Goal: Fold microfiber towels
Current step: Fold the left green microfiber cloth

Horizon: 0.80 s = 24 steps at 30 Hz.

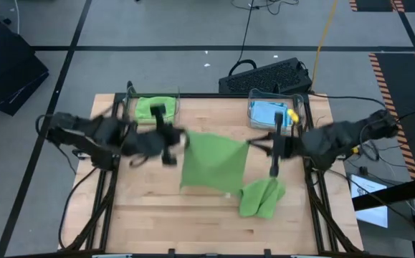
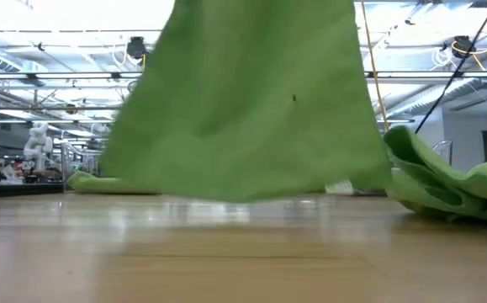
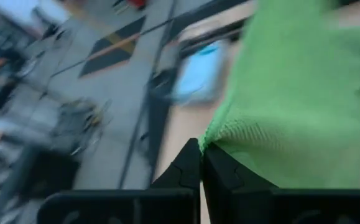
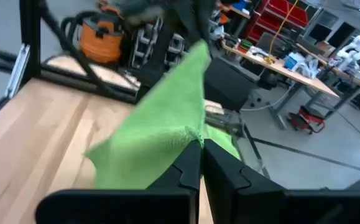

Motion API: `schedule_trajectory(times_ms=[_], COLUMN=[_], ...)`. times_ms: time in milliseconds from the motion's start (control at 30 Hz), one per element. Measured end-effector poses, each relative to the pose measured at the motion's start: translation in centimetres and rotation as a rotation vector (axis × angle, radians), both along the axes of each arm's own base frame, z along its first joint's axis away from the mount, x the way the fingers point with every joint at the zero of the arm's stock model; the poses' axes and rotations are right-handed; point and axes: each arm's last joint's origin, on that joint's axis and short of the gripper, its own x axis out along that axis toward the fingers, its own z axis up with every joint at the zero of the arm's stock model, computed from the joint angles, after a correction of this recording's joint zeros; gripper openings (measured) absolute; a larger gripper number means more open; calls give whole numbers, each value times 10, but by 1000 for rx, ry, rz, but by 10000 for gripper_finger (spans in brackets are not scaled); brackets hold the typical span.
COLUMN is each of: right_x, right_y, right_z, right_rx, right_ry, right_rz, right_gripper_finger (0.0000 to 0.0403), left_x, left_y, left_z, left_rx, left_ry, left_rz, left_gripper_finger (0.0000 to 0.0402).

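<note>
A lime green towel [image 1: 213,163] hangs spread between my two grippers above the middle of the table; in the low view [image 2: 243,101] its lower edge is just above the wood. My left gripper [image 1: 170,149] is shut on its far left corner, my right gripper [image 1: 274,154] on its far right corner. A second green towel [image 1: 261,197] lies crumpled on the table near the right. A bin at the far left holds green towels [image 1: 155,107]; a bin at the far right holds blue towels [image 1: 270,113]. My left gripper pinches a corner of the green towel [image 3: 212,140] between its two shut fingers; the cloth spreads away from the tips. The towel hangs below, lifted. My right gripper pinches the opposite upper corner [image 4: 192,138] between its two shut fingers. The top edge runs stretched from it toward the other arm.
Two clear bins [image 1: 180,107] [image 1: 302,115] stand at the table's far edge. A dark box-like object lies on the floor beyond the table. Bare wood [image 1: 157,215] lies near the front left.
</note>
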Motion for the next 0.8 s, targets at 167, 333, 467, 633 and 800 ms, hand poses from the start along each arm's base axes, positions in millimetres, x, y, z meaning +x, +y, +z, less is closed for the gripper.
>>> schedule_trajectory(times_ms=[167, 333, 467, 633, 800], right_x=[-1, 1, 1, -5, -9], right_y=[-44, -46, -28, 1, 29], right_z=[8, -12, -17, -7, 8], right_rx=[53, 174, 207, 166, 137], right_ry=[14, 115, 112, 37, -35], right_rz=[-22, 34, 108, 113, 91], right_gripper_finger=[6, 6, 6, 3, 3], left_x=[-1, -6, -12, -24, -35], left_y=[58, 48, 9, -37, -60], left_z=[10, -6, -8, -5, -3], left_rx=[-21, -195, -203, -152, -183], left_ry=[62, 199, 202, 80, 19], left_rz=[148, 40, -59, -73, -103], left_gripper_finger=[3, 4, 3, 5, 3])
